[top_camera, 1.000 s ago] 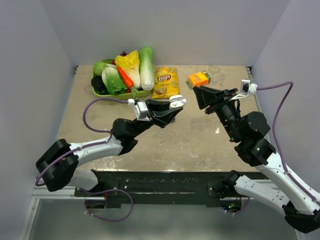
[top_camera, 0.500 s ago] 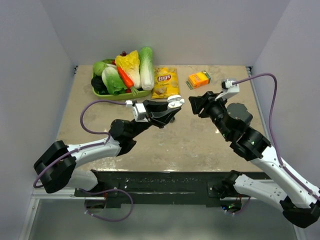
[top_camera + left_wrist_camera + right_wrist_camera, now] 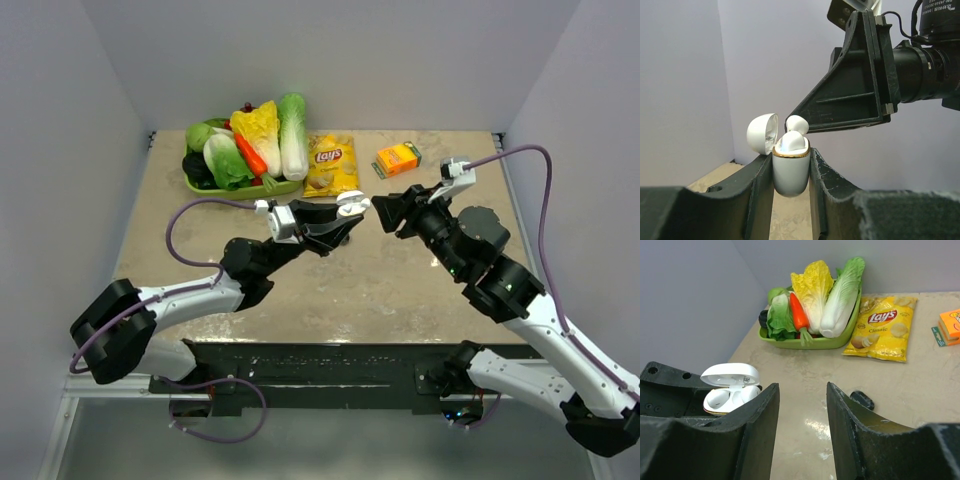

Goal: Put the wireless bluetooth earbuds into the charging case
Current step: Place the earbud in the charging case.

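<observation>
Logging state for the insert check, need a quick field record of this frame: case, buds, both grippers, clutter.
case: white rounded plastic charging case, lid flipped open, held up off the table
earbuds: two white rounded earbuds in the case's wells; full seating unclear
left gripper: jaws shut on the case body
right gripper: jaws open, empty, close beside the case
clutter: green tray of vegetables, yellow chip bag, orange box, all toward the far side of the tan table
</observation>
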Controlling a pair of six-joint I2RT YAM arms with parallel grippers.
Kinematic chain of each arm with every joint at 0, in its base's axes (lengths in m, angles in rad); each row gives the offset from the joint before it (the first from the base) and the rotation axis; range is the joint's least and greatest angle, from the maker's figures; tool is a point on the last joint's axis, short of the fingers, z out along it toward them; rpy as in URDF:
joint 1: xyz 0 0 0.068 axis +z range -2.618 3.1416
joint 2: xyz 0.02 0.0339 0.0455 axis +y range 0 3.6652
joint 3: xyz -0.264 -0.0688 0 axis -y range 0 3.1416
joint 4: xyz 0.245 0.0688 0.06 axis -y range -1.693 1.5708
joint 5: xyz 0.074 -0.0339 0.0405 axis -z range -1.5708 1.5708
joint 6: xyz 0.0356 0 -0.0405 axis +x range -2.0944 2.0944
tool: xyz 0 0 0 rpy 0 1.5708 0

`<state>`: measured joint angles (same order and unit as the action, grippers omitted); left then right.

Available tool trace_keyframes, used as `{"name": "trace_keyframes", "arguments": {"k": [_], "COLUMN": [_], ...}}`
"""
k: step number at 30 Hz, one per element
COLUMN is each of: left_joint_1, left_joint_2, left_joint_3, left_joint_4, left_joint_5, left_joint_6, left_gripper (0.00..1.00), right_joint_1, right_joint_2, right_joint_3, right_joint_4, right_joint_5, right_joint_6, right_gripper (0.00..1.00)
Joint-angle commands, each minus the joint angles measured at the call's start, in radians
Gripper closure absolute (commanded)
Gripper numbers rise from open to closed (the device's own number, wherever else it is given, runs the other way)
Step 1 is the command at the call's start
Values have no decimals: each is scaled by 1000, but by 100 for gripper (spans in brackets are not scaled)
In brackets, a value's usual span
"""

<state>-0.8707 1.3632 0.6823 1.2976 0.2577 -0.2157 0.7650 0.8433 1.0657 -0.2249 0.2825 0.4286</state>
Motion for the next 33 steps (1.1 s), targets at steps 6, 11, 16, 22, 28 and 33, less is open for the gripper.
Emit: {"name": "trace_keyframes", "arguments": {"k": [6, 11, 16, 22, 28, 33], "left_joint_1": [7, 7, 7, 9, 12, 13], "left_joint_2": [10, 17, 25, 37, 45, 51], "left_joint_3": [43, 43, 48, 53, 59, 57], "left_joint_4": [600, 600, 600, 600, 600, 600], "left_joint_5": [5, 0, -3, -6, -8, -6], "left_joint_6": [22, 21, 24, 24, 21, 16], "left_gripper": [100, 100, 100, 100, 100, 100], "right_joint_1": [5, 11, 22, 39, 63, 77], "right_joint_2": [0, -10, -12, -19, -26, -23], "right_joint_3": [37, 39, 43, 42, 57, 63], "right_joint_4": [38, 47, 42, 41, 48, 61], "right_joint_5": [-69, -78, -88, -89, -78, -77], "right_joint_6": [-8, -7, -4, 2, -5, -13], "right_gripper": [53, 53, 53, 53, 53, 53]}}
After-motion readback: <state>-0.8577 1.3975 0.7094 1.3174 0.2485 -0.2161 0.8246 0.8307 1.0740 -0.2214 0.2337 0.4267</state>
